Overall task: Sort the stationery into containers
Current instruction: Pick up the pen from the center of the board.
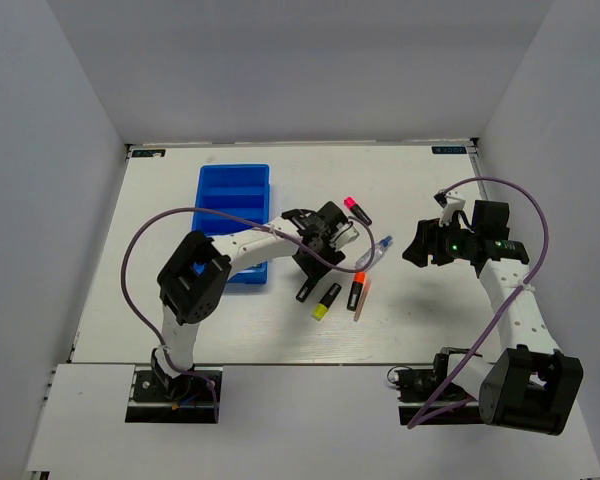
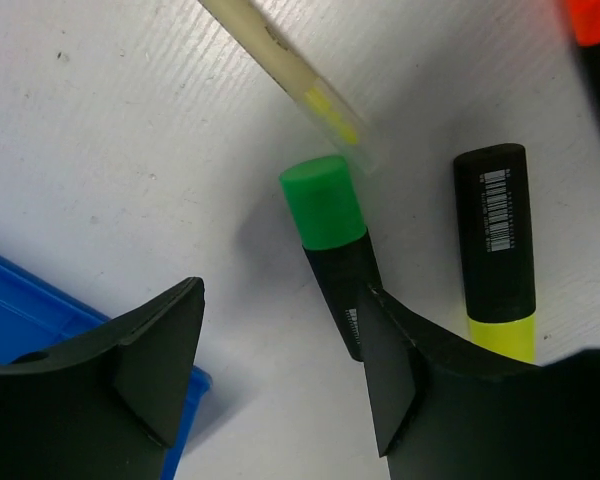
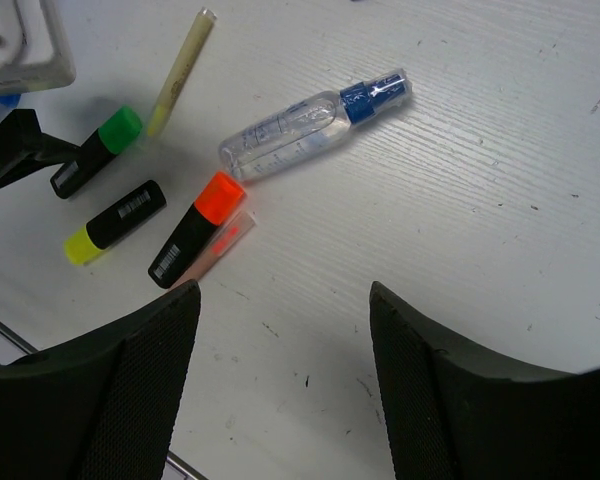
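My left gripper [image 2: 280,300] hangs open just over the table. A green-tipped highlighter [image 2: 330,240] lies between its jaws, with its black end against the right finger [image 2: 390,360]. Next to it lie a yellow-tipped highlighter [image 2: 495,250] and a pale stick [image 2: 290,70]. My right gripper [image 3: 285,295] is open and empty above bare table. Ahead of it lie a clear blue-capped tube [image 3: 310,125], an orange-tipped highlighter [image 3: 195,230] and a thin reddish stick [image 3: 230,235]. A pink-tipped highlighter [image 1: 357,209] lies apart, further back. The blue tray [image 1: 233,205] stands to the left of the left gripper [image 1: 310,272].
The tray's corner [image 2: 40,310] sits close by the left finger in the left wrist view. White walls enclose the table on three sides. The right arm [image 1: 510,300] stretches along the right side, with purple cables looping over both arms.
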You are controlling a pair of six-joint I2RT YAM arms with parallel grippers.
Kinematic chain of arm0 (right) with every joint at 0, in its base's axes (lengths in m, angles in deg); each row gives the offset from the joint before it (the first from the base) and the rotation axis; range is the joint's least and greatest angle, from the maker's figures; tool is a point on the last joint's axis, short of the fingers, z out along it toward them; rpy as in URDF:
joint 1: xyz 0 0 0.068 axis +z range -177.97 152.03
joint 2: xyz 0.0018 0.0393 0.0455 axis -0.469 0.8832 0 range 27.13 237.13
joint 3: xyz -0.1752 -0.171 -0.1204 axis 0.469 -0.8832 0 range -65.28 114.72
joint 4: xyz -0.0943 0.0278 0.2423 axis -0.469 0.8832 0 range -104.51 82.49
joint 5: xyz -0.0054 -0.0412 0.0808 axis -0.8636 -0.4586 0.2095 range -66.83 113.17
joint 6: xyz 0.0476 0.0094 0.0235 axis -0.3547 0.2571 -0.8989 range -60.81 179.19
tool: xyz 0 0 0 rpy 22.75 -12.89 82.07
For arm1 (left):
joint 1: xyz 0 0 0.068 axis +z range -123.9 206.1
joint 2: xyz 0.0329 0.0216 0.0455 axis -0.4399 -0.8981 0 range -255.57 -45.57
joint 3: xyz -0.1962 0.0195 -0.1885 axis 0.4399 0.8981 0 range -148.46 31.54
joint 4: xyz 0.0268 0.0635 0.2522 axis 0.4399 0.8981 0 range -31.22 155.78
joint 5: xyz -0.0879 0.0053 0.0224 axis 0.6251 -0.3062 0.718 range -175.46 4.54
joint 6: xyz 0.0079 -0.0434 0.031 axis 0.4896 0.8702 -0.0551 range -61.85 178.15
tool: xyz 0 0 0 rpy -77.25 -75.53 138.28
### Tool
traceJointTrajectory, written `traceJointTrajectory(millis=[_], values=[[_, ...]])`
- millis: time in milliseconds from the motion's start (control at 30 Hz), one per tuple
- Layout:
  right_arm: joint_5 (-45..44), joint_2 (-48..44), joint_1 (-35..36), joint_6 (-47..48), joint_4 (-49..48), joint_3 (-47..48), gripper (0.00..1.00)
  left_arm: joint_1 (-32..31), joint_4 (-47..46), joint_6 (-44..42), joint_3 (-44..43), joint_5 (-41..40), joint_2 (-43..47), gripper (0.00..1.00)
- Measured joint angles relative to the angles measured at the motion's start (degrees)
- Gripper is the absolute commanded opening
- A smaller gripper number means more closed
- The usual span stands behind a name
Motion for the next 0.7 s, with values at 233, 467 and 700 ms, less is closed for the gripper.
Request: traceJointTrajectory(millis=[233, 467, 700], values=[[0.0, 0.0, 0.0, 0.0, 0.2, 0.0, 0.73, -0.7, -1.7, 1.4, 2.1, 0.8, 0.0, 0.72], [0.0, 0.0, 0.0, 0.1, 0.4, 0.0, 0.74, -0.7, -4.1, 3.7, 4.6, 2.7, 0.0, 0.65], [0.0, 0.0, -0.1, 0.2, 0.4, 0.0, 0.74, -0.8, -6.6, 6.9, 7.2, 3.3, -0.2, 0.43]])
